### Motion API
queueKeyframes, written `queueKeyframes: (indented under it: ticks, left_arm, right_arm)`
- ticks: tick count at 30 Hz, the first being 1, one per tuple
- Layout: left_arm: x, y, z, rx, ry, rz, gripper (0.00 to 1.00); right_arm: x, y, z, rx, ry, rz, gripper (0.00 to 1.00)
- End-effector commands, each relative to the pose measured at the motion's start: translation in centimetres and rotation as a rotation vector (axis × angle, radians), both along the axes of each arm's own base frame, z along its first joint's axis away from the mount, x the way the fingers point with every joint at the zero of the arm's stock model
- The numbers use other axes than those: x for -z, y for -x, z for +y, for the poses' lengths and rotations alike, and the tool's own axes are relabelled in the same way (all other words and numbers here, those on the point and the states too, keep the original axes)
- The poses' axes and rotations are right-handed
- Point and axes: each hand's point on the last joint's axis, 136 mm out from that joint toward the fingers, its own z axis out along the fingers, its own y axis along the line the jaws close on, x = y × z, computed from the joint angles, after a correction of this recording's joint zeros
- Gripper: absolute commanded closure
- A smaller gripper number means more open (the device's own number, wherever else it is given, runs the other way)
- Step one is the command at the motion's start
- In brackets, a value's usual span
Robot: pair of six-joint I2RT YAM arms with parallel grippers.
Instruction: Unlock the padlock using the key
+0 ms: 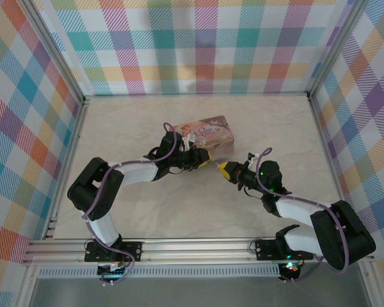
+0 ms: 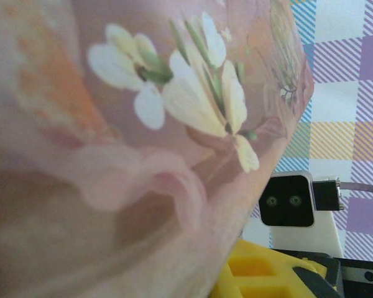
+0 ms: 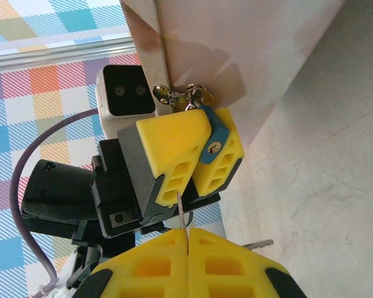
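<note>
a: what are the right gripper (image 3: 188, 232) jaws doing?
b: clenched flat together, with the key (image 3: 181, 210) pinched between them, its thin blade poking straight out past the tips

a: and the left gripper (image 3: 198, 158)?
b: clamped on the padlock (image 3: 212, 133), a small blue body wedged between the yellow fingers, keyhole (image 3: 214, 148) facing the right wrist camera

a: why hold it like that?
b: my guess is to steady it. the padlock hangs from the metal rings (image 3: 177, 94) on the front of the pink floral tin (image 1: 211, 134), and loose it would likely swing away when the key pushes in

a: is the key in yet?
b: no, the blade tip sits near the left fingers, a little to the side of the keyhole and apart from it, so it needs lining up first

a: how do the arms sit?
b: from above, the left arm reaches forward, then folds right so its wrist lies along the tin's near side. the right arm bends in from the right, well above the table (image 1: 147, 211), its gripper pointing left, nearly tip to tip with the other
</note>
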Motion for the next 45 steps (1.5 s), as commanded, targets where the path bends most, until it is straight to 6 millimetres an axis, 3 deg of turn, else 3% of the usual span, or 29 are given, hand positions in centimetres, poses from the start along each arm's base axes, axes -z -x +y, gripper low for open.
queueKeyframes:
  ticks: [1, 18, 45]
  left_arm:
    - [-3.7, 0.4, -0.5, 0.035, 0.102, -0.064, 0.79]
    - [-3.7, 0.4, -0.6, 0.036, 0.118, -0.067, 0.79]
    - [-3.9, 0.8, -0.3, 0.036, 0.121, -0.071, 0.79]
  right_arm:
    - [-1.0, -0.3, 0.2, -0.003, 0.006, -0.12, 1.0]
    - [0.6, -0.9, 2.7, -0.052, -0.086, -0.114, 1.0]
    - [0.3, -1.2, 1.9, 0.009, -0.085, -0.125, 1.0]
